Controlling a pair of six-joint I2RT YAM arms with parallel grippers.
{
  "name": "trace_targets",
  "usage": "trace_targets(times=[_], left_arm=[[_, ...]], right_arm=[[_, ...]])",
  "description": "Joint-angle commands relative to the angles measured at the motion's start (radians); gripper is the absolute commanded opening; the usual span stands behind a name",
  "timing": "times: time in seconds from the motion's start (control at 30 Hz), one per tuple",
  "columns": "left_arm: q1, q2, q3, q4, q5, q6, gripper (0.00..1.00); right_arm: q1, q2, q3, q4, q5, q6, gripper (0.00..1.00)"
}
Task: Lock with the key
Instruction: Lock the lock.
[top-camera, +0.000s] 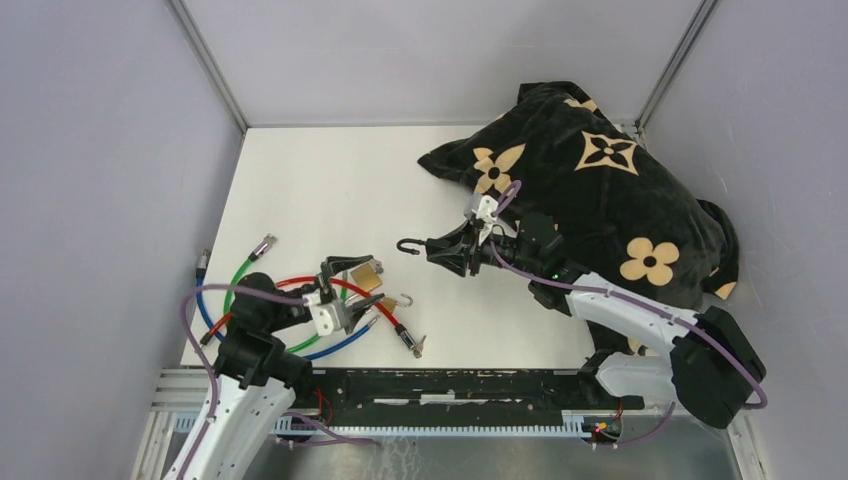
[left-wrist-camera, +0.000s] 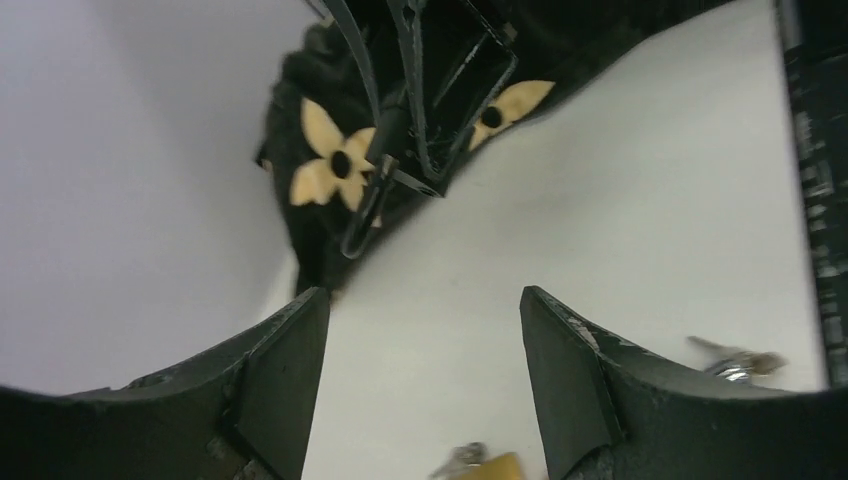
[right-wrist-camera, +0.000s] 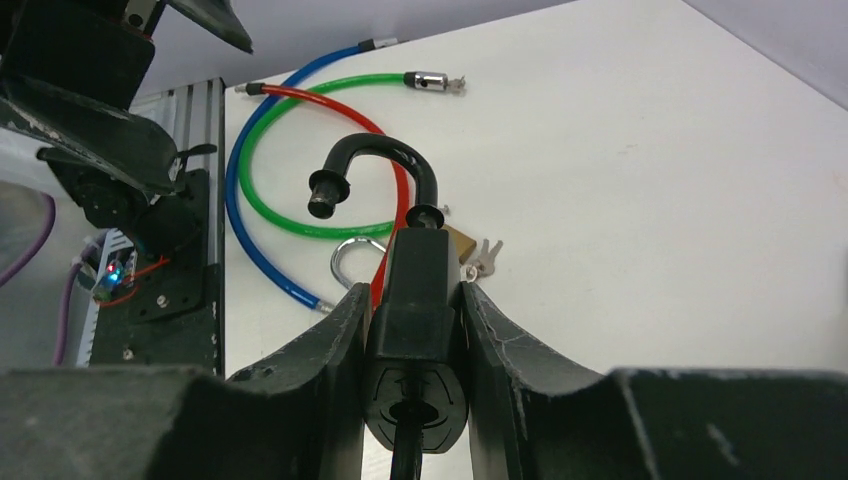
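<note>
Right gripper (right-wrist-camera: 415, 290) clamps a black padlock (right-wrist-camera: 417, 350) by its body, the open shackle (right-wrist-camera: 372, 150) rising past the fingertips. Beyond these jaws, keys (right-wrist-camera: 484, 257) lie on the table (top-camera: 330, 190) beside a brass lock (right-wrist-camera: 461, 240) and coloured cables (right-wrist-camera: 320, 232). Left gripper (left-wrist-camera: 424, 325) hangs spread and empty. A bag (top-camera: 600, 190) behind the right jaws hides its contents.
</note>
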Motion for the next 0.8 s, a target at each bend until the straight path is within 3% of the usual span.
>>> trace_targets(times=[0.0, 0.1, 0.2, 0.37, 0.43, 0.77], left_arm=[[-0.001, 0.073, -0.012, 0.050, 0.005, -0.653, 0.75], [0.002, 0.111, -0.055, 0.168, -0.153, -1.028, 0.75], [0.007, 0.115, -0.111, 0.239, -0.307, -1.275, 0.77], [0.034, 0.122, -0.212, 0.498, -0.233, -1.561, 0.80], [0.061, 0.149, -0.221, 0.526, -0.229, -1.639, 0.80], [0.071, 0.172, -0.226, 0.599, -0.148, -1.728, 0.84]], right_arm=[[-0.045, -0.095, -0.010, -0.020, -0.092, -0.069, 0.00], [-0.055, -0.139, -0.010, -0.102, -0.114, -0.124, 0.00], [-0.057, -0.158, -0.011, -0.162, -0.115, -0.189, 0.00], [-0.056, -0.184, -0.043, -0.165, -0.151, -0.205, 0.00], [-0.057, -0.187, -0.046, -0.160, -0.171, -0.195, 0.00], [-0.057, -0.201, -0.047, -0.148, -0.227, -0.230, 0.00]])
